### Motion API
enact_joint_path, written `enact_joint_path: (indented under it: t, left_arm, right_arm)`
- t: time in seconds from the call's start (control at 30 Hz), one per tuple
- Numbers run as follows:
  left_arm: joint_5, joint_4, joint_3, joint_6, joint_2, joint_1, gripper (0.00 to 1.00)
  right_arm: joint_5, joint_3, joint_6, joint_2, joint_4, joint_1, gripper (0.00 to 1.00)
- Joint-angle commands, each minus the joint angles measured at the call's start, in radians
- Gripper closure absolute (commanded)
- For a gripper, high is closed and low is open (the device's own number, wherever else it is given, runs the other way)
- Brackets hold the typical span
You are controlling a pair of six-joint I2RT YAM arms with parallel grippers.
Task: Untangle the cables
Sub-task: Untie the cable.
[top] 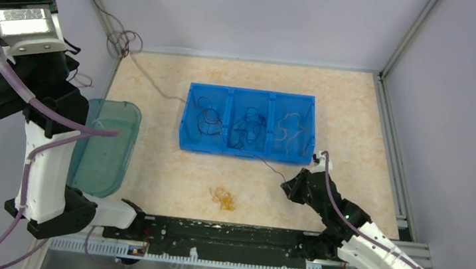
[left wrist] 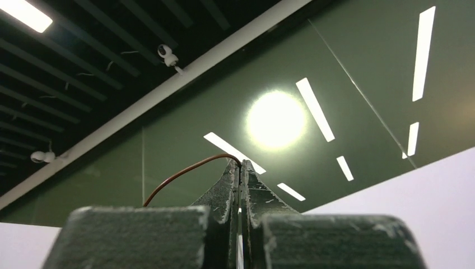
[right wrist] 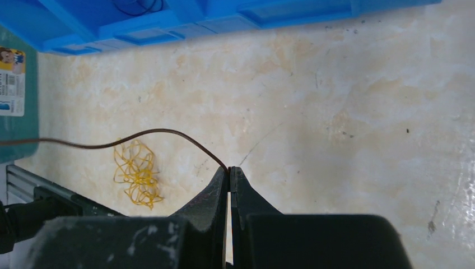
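from above, the right end effector (top: 288, 187) hangs low over the counter (top: 369, 135) just in front of the blue bin (top: 245, 150), pinching a dark cable (top: 275, 170) that leads into it; a yellow tangle (top: 222, 198) lies to its left. left wrist: the left end effector (left wrist: 241, 168), pressed together, pinches a brown cable (left wrist: 185, 171) at its tips. right wrist: the dark cable arcs leftward from the shut tips, the yellow tangle just beyond.

Dark curly cables (top: 208, 114) lie looped in the left and middle compartments of the blue bin (top: 220, 147) at frame centre, with a pale orange cable (top: 287, 128) in the right one. A yellow-orange tangle (top: 222, 198) lies loose below, lower centre. A thin brown wire (right wrist: 159, 130) arcs across the left half of the right wrist view.
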Motion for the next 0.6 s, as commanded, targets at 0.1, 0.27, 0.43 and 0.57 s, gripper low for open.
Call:
enact_joint_path:
  t: [0.1, 0.27, 0.43, 0.57]
  left_arm:
    - [0.020, -0.098, 0.025, 0.012, 0.000, 0.001, 1.00]
    - [0.026, -0.086, -0.003, 0.040, 0.001, 0.002, 1.00]
    - [0.186, -0.433, -0.002, -0.111, -0.045, 0.002, 1.00]
    - [0.440, -0.527, -0.221, -0.293, -0.153, 0.000, 1.00]
  right_arm:
    - [0.035, -0.006, 0.014, -0.062, -0.032, -0.010, 1.00]
    - [0.075, -0.013, 0.061, -0.086, -0.089, -0.010, 1.00]
    - [-0.115, -0.024, -0.061, -0.063, 0.098, -0.010, 0.59]
    - [-0.322, 0.008, -0.168, -0.019, 0.263, -0.010, 0.42]
